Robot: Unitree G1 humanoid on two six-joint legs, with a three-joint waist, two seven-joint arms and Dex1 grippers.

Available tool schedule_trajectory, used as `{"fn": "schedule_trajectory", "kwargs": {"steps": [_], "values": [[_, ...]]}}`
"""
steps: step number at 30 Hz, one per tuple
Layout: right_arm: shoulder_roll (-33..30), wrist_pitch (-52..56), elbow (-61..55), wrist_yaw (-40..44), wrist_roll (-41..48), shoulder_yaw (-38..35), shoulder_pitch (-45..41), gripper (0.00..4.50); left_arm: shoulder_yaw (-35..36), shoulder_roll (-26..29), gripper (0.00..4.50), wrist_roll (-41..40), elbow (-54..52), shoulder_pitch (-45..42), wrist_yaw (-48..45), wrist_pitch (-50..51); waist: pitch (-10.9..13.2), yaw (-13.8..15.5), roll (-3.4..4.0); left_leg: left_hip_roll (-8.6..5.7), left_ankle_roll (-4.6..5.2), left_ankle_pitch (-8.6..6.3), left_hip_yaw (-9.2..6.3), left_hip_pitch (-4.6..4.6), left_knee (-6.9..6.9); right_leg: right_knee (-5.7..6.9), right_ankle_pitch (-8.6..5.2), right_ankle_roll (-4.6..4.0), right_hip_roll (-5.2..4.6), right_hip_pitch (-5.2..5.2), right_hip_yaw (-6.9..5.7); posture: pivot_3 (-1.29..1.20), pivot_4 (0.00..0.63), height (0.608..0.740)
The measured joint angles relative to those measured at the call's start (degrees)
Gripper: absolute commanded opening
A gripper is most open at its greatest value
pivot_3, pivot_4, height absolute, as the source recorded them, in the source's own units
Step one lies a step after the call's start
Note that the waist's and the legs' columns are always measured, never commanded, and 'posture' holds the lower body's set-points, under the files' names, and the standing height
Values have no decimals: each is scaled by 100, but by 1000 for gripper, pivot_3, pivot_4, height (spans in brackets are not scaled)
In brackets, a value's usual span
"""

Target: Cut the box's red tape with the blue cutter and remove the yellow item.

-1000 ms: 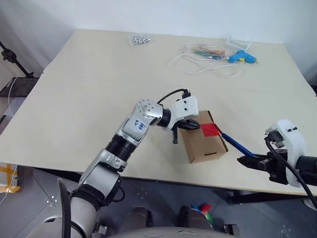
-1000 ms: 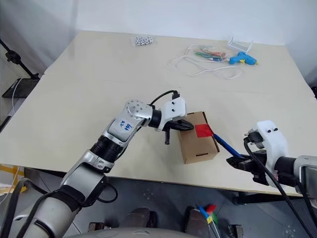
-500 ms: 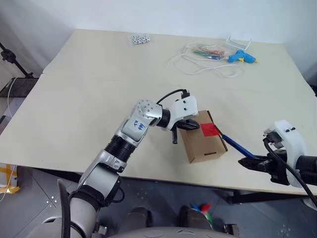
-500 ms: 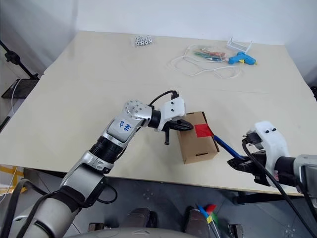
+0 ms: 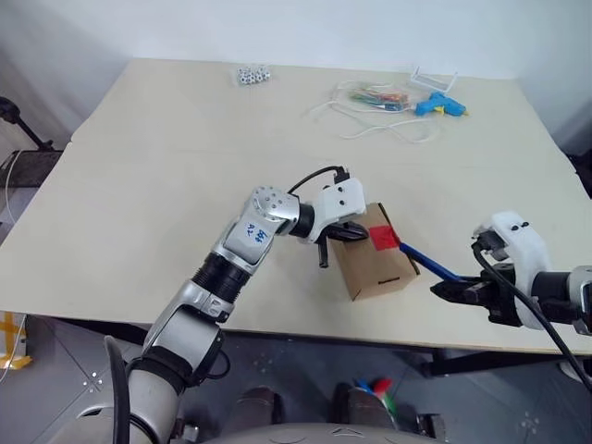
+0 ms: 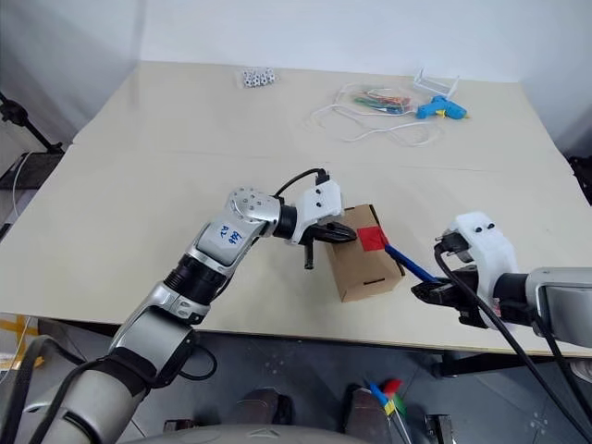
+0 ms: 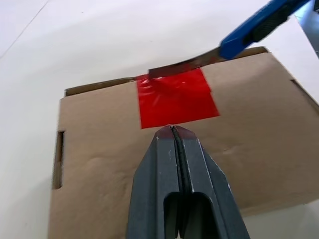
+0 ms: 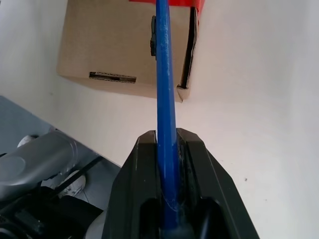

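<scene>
Left gripper (image 7: 173, 130), fingers closed, presses the box (image 5: 375, 254) top beside the red tape (image 7: 175, 97). Right gripper (image 8: 167, 137) fingers clamp the blue cutter (image 5: 427, 265), blade at the tape's far edge, on the box.

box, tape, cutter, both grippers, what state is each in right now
box: flaps down, taped, lying on the table
red tape: across the seam, no cut visible
blue cutter: blade out, its tip at the tape's edge
left gripper: shut, tips on the box top beside the tape
right gripper: shut on the blue cutter
</scene>
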Motion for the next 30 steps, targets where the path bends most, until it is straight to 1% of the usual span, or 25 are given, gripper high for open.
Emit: {"fn": "schedule_trajectory", "kwargs": {"steps": [4, 7, 13, 21, 26, 30], "values": [[0, 220, 217, -41, 5, 10, -92, 165, -6, -1, 0, 0, -77, 36, 0, 57, 0, -12, 0, 6, -2, 1, 2, 0, 0, 0, 3, -5, -1, 0, 2, 0, 150, 740], [2, 521, 463, -83, 1, -242, -14, 165, -24, -33, 0, -1, -103, 49, -1, 64, -1, -3, 2, 6, -2, 1, 2, -2, -1, 1, 3, -5, 0, -2, 2, 0, 150, 740], [16, 997, 582, -102, 8, -760, 243, 165, -53, -70, 0, -6, -134, 61, -5, 64, -1, 38, 2, 5, -1, 0, -8, -10, -4, -4, 3, -5, 3, -2, -12, 0, 150, 740], [124, 996, 358, 132, -2, -1115, 653, 165, -58, -72, 0, -7, -135, 62, -5, 66, -1, 46, 2, 5, -1, 0, -9, -10, -5, -5, 4, -5, 5, -2, -14, 0, 150, 740], [214, 983, 183, 144, -10, -1169, 985, 165, -55, -64, 0, -7, -175, 81, -3, 101, -1, 47, 2, 5, -1, 0, -8, -10, -6, -5, 4, -5, 6, -2, -14, 0, 150, 740], [216, 1155, 340, 296, -11, -1411, 887, 165, -46, -47, 0, -7, -268, 136, 9, 116, -1, 44, 2, 5, -1, 0, -8, -10, -6, -5, 4, -5, 8, -3, -14, 0, 150, 740]]}}
